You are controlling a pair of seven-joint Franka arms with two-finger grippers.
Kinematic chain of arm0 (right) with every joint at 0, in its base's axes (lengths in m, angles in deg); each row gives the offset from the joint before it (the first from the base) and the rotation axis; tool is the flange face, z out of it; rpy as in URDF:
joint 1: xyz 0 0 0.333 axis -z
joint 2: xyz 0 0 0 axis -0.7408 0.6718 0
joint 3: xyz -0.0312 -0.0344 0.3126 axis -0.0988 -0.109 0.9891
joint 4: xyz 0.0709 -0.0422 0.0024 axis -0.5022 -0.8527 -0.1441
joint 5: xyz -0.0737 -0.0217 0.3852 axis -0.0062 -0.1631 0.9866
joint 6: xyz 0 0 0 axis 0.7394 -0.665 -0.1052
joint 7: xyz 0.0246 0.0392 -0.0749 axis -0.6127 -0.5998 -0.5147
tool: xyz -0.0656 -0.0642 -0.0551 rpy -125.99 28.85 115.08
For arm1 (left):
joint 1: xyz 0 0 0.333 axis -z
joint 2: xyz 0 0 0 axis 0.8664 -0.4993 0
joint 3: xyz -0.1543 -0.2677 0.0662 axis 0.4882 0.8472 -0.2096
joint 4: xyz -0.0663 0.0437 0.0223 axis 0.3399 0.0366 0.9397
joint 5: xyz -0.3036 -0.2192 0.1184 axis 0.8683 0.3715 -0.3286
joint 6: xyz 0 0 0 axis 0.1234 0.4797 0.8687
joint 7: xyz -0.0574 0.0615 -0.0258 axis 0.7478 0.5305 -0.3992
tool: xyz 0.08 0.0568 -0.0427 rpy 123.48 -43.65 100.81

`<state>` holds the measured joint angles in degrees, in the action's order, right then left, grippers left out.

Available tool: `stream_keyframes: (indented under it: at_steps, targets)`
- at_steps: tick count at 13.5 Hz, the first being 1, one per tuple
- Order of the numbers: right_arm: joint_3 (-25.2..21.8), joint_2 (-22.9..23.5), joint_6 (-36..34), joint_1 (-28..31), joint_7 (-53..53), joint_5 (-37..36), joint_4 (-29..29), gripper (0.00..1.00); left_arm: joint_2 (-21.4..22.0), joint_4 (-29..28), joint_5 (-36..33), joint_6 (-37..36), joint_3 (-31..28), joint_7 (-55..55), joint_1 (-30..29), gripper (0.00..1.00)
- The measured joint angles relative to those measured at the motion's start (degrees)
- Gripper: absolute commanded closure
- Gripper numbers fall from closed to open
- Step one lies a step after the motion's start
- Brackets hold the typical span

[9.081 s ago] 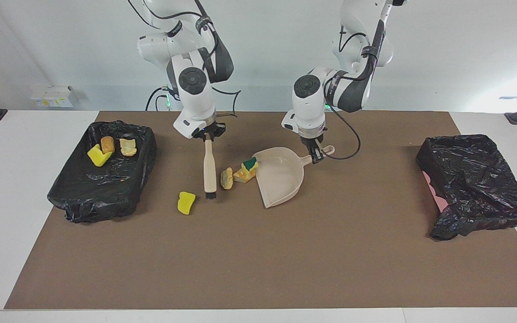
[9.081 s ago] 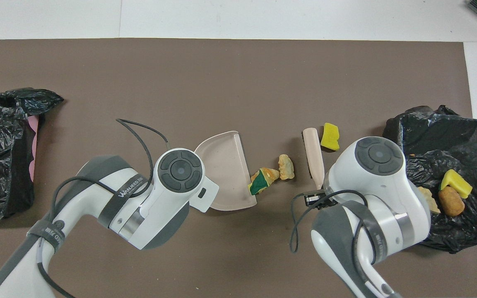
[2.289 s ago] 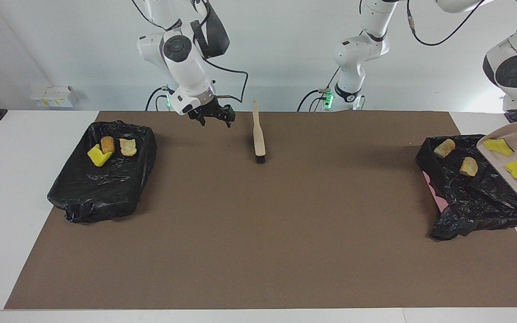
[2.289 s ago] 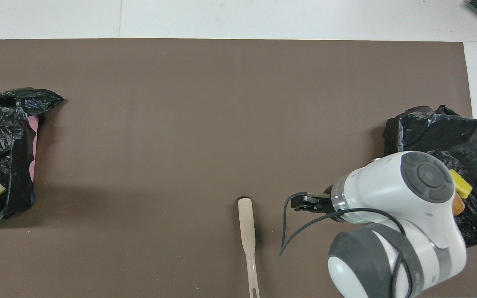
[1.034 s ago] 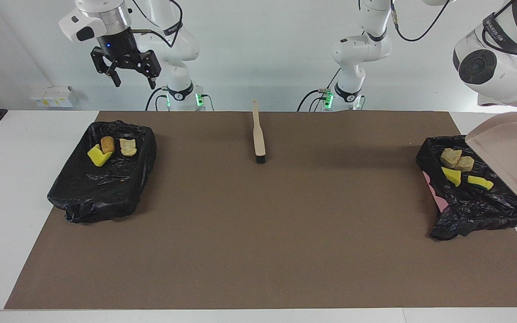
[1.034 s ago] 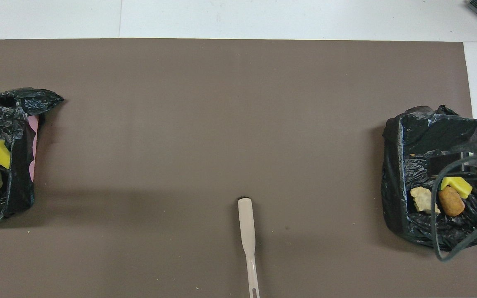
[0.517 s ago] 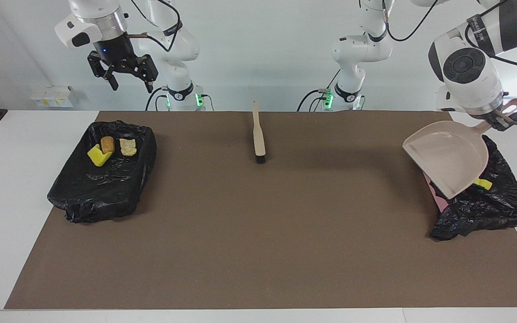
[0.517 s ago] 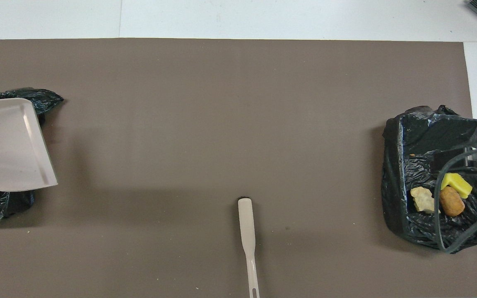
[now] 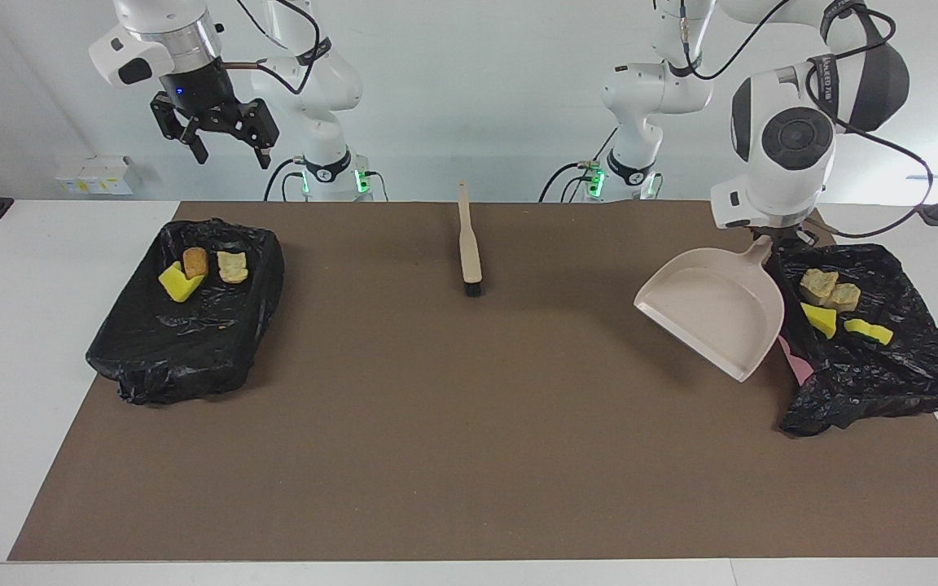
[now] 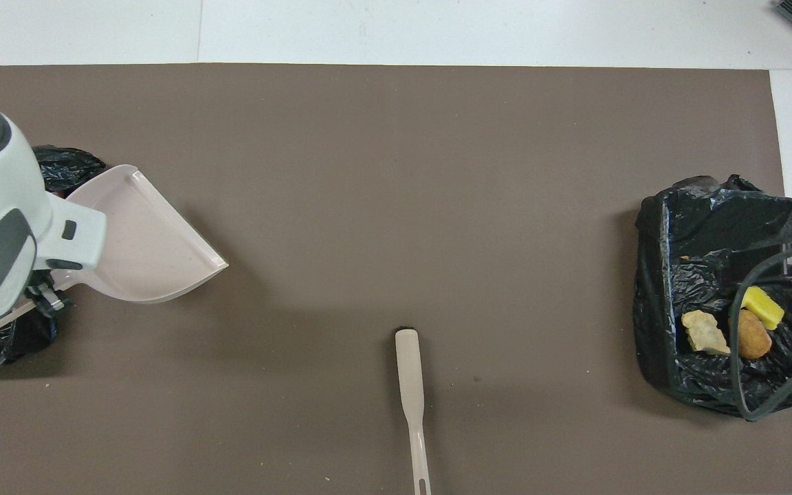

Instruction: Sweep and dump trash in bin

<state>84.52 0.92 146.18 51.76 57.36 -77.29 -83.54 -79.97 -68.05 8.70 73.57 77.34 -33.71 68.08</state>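
While airborne, dustpan (image 9: 717, 313) empty.

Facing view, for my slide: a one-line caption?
Left hand lifts the emptied dustpan beside a trash-filled bin; brush lies idle.

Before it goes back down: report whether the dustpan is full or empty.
Empty. The dustpan, held by the left gripper, shows a bare pan in both views; four trash pieces lie in the bin beside it.
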Motion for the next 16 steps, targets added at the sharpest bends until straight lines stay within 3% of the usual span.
stream_keyframes:
  at_steps: [7, 13, 16]
  targets:
    - [-2.48, 0.08, -3.74, -4.11, 0.0, -4.11, 0.41, 0.0, -4.82, -0.14, 13.12, 9.46, 0.17, -27.9, 12.46, 1.0]
    - [-3.06, 0.24, -3.83, -4.1, -0.31, -4.1, 0.47, 0.0, -12.57, 5.51, 22.06, 17.39, 0.18, -49.29, 23.01, 1.0]
    - [-3.07, 1.23, -3.86, -4.09, -2.54, -4.1, 2.23, 0.0, -16.22, 7.65, 24.68, 22.94, 0.13, -55.89, 25.4, 1.0]
